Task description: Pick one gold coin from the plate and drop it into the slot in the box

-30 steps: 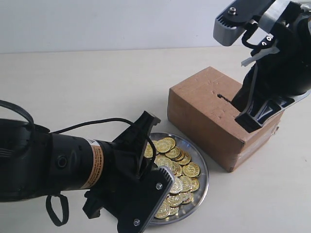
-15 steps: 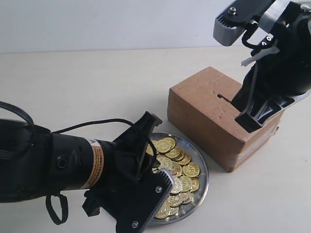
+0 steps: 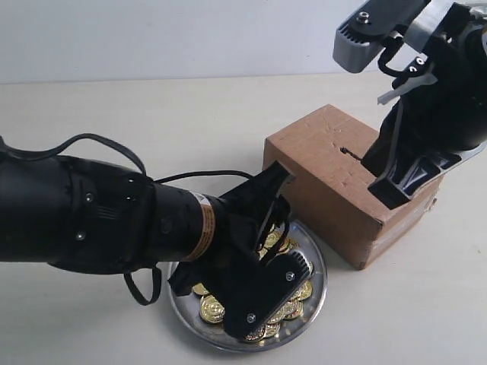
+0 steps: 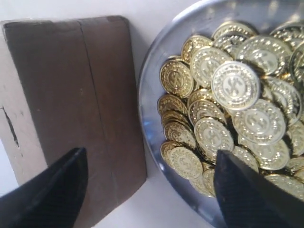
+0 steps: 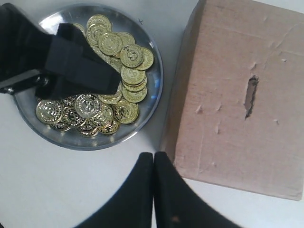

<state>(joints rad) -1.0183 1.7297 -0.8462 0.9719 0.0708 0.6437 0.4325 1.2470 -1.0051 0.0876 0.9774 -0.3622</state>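
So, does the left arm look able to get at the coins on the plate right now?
Probably yes. The left gripper hangs open right over the plate, with nothing between its fingers and the coins. The box stands close beside the plate, though, and could crowd one finger.

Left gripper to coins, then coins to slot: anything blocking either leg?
Nothing visible. The left gripper hangs with open fingers right over the gold coins in the plate, nothing in between. The box slot is uncovered. The shut right gripper is beside it by the box, not across it.
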